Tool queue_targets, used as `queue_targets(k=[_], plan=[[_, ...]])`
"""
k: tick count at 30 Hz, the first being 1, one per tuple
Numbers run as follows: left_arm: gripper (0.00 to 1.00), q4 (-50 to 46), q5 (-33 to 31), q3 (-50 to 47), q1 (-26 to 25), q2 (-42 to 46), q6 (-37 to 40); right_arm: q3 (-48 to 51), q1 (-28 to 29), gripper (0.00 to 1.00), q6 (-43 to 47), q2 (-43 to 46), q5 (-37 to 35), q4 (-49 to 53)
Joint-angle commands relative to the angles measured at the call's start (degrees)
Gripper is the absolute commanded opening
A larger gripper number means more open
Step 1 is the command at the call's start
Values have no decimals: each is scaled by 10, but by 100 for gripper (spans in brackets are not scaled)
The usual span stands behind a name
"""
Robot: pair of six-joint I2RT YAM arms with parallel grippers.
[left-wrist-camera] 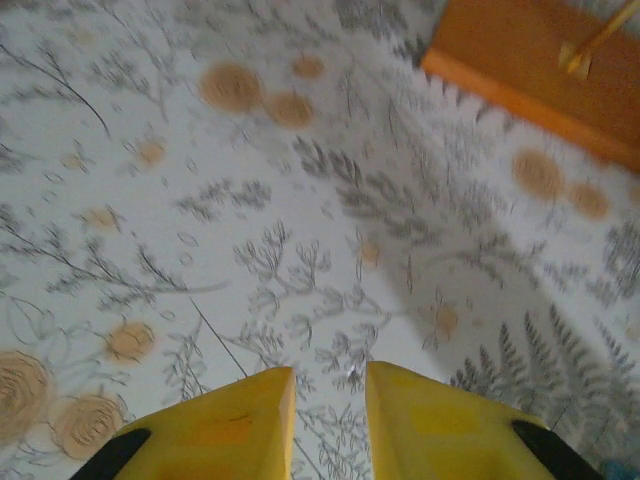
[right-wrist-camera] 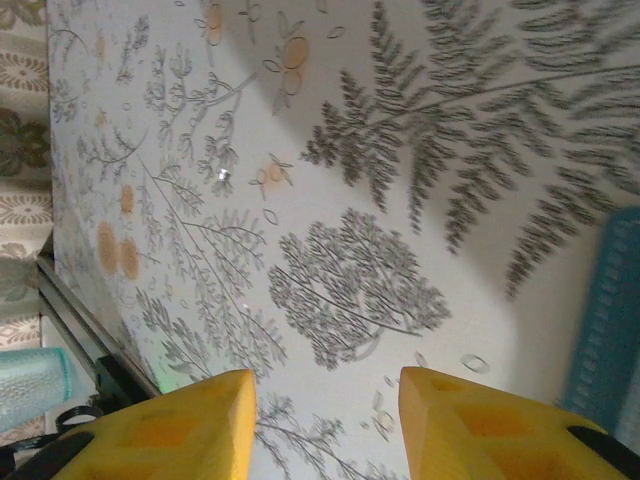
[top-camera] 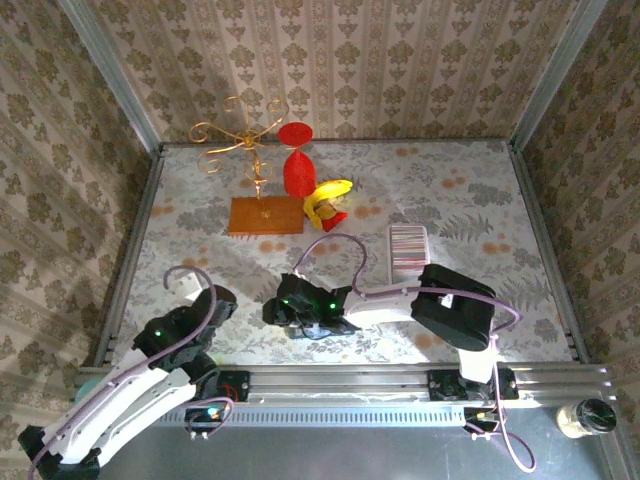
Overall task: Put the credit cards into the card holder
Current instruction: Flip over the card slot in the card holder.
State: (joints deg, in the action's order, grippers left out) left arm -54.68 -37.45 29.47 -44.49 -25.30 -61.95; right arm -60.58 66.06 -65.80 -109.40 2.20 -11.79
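From above, my left hand (top-camera: 216,300) hung over the bench (top-camera: 480,190) close to its near-left corner. My right hand (top-camera: 288,312) was over the middle of the near edge, with its arm reaching across from the right side. The card holder (top-camera: 408,250), silvery and striped, lay flat a little right of the bench's middle, just beyond my right forearm and apart from both hands. Toward the far edge stood a gold wire stand (top-camera: 240,140) on an orange wooden base (top-camera: 265,215), with a red object (top-camera: 297,170) and a yellow toy (top-camera: 328,198) beside it.

In my left wrist view, the two yellow fingers (left-wrist-camera: 240,420) had a narrow gap between them and nothing was in it. This hand was a little open, above the flowered cloth (left-wrist-camera: 300,200). The orange wooden base was at the upper right corner.

In my right wrist view, the fingers (right-wrist-camera: 180,420) stood wide apart with the cloth showing between them, so this hand was open and held nothing. A teal ribbed thing (right-wrist-camera: 610,320) lay at the right side, near the right finger.
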Motion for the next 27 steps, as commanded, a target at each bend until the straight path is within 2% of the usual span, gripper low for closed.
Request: queue_targets(k=[1, 9, 13, 16, 20, 22, 27], plan=[[29, -24, -30, 32, 18, 15, 50, -36, 4, 42, 10, -26, 18, -28], [34, -30, 23, 75, 33, 9, 109, -87, -4, 42, 52, -30, 23, -34], [35, -23, 58, 90, 33, 10, 133, -63, -38, 42, 110, 43, -2, 12], [37, 10, 104, 81, 33, 9, 151, -25, -72, 44, 185, 130, -22, 66], [45, 70, 166, 55, 33, 9, 164, 17, -122, 44, 318, 263, -69, 170], [47, 103, 200, 38, 33, 6, 165, 41, -148, 44, 401, 337, -69, 197], [47, 210, 297, -17, 32, -23, 161, 108, -166, 44, 695, 518, -26, 243]])
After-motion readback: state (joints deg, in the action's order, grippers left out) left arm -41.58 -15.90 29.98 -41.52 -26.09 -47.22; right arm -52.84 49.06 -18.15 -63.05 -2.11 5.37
